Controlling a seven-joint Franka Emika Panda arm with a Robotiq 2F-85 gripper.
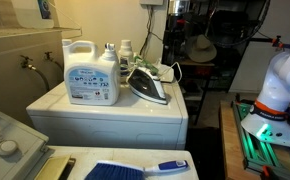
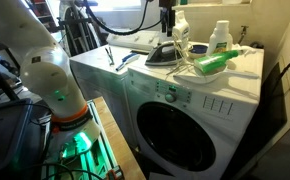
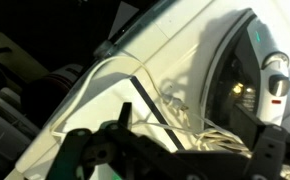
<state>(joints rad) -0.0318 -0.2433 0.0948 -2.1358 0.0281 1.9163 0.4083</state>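
My gripper (image 2: pixel 166 22) hangs above the white top of a washing machine (image 2: pixel 105 72), just over a black and white clothes iron (image 2: pixel 165 55). In the wrist view the iron (image 3: pixel 260 80) lies at the right with its white cord (image 3: pixel 200 125) coiled below it. The dark fingers (image 3: pixel 170 160) frame the bottom edge, spread wide with nothing between them. The iron also shows in an exterior view (image 1: pixel 147 85), resting flat near the middle of the machine top (image 1: pixel 105 112).
A large white detergent jug (image 1: pixel 90 72) and smaller bottles (image 1: pixel 125 52) stand behind the iron. A green spray bottle (image 2: pixel 215 62) and a white bottle (image 2: pixel 220 38) sit at one end. A blue brush (image 1: pixel 125 170) lies on a nearer surface. The arm's base (image 2: pixel 55 90) stands beside the machine.
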